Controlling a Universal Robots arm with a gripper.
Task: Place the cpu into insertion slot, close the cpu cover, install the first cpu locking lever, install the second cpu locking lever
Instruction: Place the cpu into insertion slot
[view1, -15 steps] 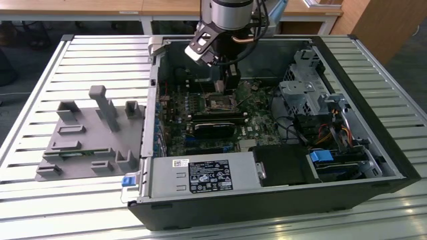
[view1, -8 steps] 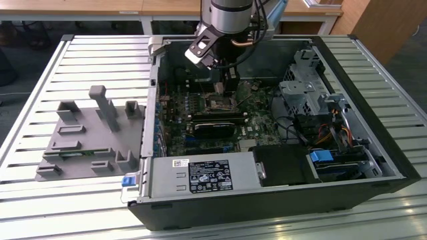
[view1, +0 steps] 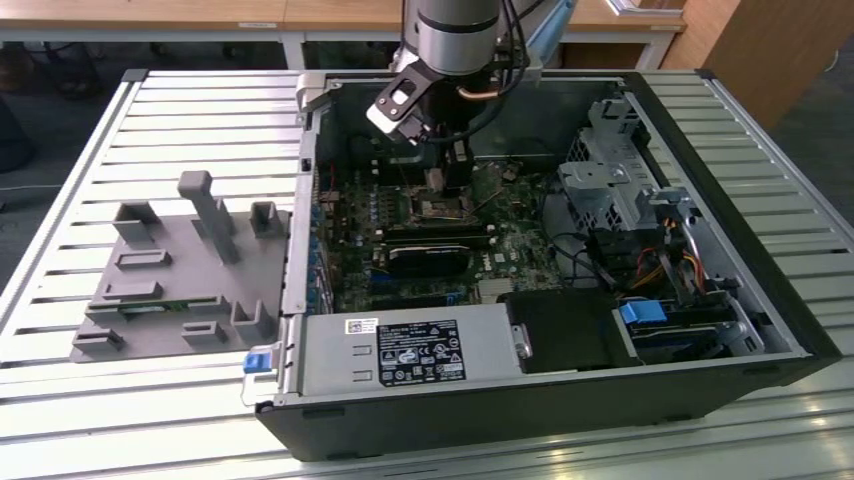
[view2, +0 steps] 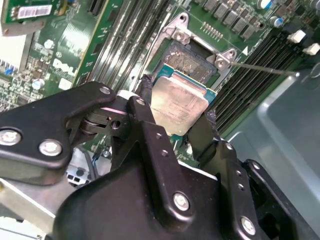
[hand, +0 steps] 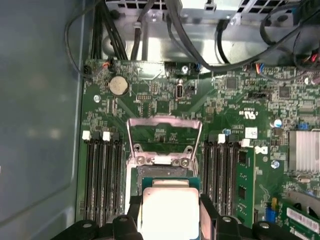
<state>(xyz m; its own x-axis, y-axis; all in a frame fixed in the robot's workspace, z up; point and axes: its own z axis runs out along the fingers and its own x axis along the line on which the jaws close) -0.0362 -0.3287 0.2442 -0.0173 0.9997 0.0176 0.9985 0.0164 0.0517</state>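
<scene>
Upper centre in the exterior view, the gripper (view1: 447, 183) clamps the cpu (view2: 179, 107) by its edges over the insertion slot (view2: 191, 61) (cpu cover (hand: 165, 121) raised for access).

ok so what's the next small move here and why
Probably ease the cpu straight down toward the insertion slot, keeping it level. The gripper is shut on the cpu just above the slot's bare dark centre, and the cpu cover stands flipped open, so nothing seems to block it. Exact edge alignment I cannot tell.
</scene>
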